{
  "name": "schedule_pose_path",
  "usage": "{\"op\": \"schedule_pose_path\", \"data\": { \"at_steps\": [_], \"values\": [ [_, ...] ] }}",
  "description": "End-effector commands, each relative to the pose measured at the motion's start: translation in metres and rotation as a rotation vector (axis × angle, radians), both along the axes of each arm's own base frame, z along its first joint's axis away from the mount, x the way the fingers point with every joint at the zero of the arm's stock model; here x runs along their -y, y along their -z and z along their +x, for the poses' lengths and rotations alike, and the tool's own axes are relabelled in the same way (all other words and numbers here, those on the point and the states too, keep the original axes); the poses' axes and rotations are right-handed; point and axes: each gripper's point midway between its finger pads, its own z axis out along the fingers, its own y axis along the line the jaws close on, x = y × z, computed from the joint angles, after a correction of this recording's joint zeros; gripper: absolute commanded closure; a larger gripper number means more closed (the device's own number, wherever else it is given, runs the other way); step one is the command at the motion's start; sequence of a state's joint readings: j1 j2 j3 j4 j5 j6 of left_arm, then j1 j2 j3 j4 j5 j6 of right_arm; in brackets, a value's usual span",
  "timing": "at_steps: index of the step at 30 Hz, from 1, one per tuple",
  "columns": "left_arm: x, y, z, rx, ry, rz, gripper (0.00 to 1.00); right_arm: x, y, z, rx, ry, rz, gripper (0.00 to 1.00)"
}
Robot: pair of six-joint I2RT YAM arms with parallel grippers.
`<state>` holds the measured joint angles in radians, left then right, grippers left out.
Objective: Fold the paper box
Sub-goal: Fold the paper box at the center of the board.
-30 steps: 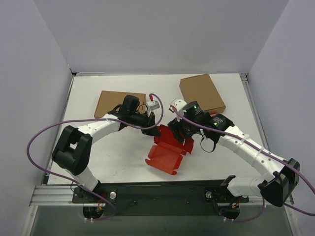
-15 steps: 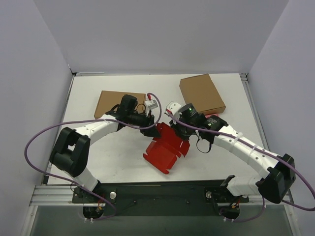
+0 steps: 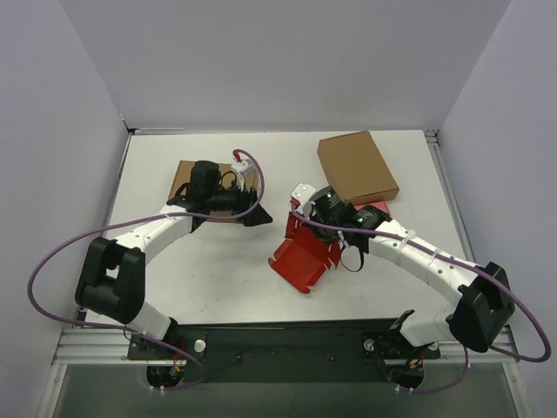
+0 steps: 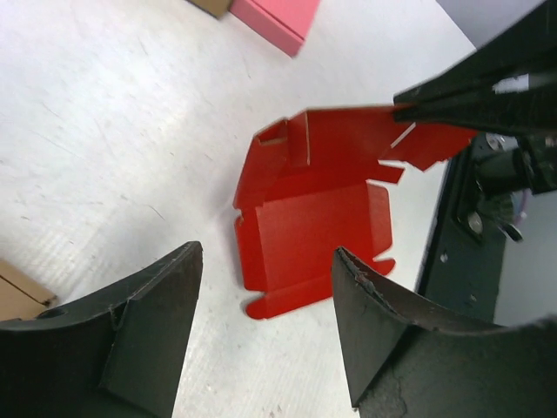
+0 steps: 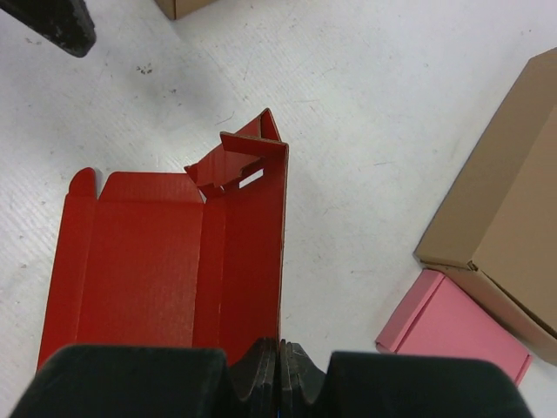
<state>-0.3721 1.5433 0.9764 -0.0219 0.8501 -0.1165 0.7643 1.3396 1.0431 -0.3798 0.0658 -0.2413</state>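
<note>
The paper box (image 3: pixel 305 259) is a bright red die-cut sheet, partly folded, lying on the white table between the arms. Its base panel (image 5: pixel 144 261) lies flat and one long side wall (image 5: pixel 257 252) stands up. My right gripper (image 5: pixel 280 366) is shut on that wall's upper edge, pinching the thin card at the near end (image 3: pixel 300 228). My left gripper (image 3: pixel 259 218) is open and holds nothing. It hangs above the table left of the box and apart from it. In the left wrist view the red sheet (image 4: pixel 313 235) lies beyond the spread fingers (image 4: pixel 157 331).
One brown cardboard box (image 3: pixel 357 165) lies at the back right, with a small pink box (image 3: pixel 376 207) beside it, close to my right arm. Another brown box (image 3: pixel 187 178) sits partly under my left arm. The black base rail (image 3: pixel 287 340) runs along the near edge.
My left gripper has opened, let go of the red sheet and drawn back to the left. My right gripper has shut on the sheet's side wall, and the sheet has shifted slightly.
</note>
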Motion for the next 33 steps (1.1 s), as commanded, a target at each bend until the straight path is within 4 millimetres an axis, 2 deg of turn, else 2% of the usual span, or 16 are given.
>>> {"op": "schedule_pose_path", "data": {
  "at_steps": [1,3,4,7,8,9,11,21,24,29,31,33],
  "values": [
    [0.017,-0.043,0.022,0.183,-0.097,-0.046,0.3,0.0,0.005,0.01,0.046,-0.012,-0.055,1.0],
    [0.025,-0.048,0.028,0.216,-0.123,-0.034,0.3,-0.003,0.006,0.012,0.047,-0.015,-0.051,1.0],
    [0.034,-0.05,0.025,0.231,-0.109,-0.036,0.3,-0.004,0.006,0.013,0.05,-0.014,-0.047,1.0],
    [0.045,-0.047,0.028,0.245,-0.113,-0.019,0.35,-0.005,0.006,0.014,0.049,-0.008,-0.045,1.0],
    [0.048,-0.046,0.029,0.244,-0.109,-0.016,0.41,-0.005,0.006,0.015,0.052,-0.006,-0.043,1.0],
    [0.05,-0.039,0.03,0.233,-0.114,-0.001,0.43,-0.005,0.008,0.014,0.05,-0.006,-0.046,1.0],
    [0.058,-0.038,0.028,0.227,-0.096,-0.001,0.48,-0.004,0.008,0.015,0.053,0.002,-0.045,1.0],
    [0.075,-0.017,0.032,0.178,-0.153,0.034,0.64,-0.002,0.01,0.017,0.065,0.027,-0.042,1.0],
    [0.079,-0.007,0.026,0.159,-0.14,0.039,0.64,-0.002,0.01,0.018,0.068,0.033,-0.034,1.0],
    [0.094,-0.013,0.002,0.094,-0.035,-0.122,0.64,0.0,0.014,0.018,0.073,0.046,-0.035,1.0],
    [0.085,-0.01,0.006,0.06,-0.063,-0.157,0.63,0.001,0.013,0.019,0.078,0.048,-0.037,1.0],
    [0.07,-0.013,0.017,0.063,-0.117,-0.175,0.57,0.002,0.012,0.018,0.081,0.05,-0.035,1.0]
  ]
}}
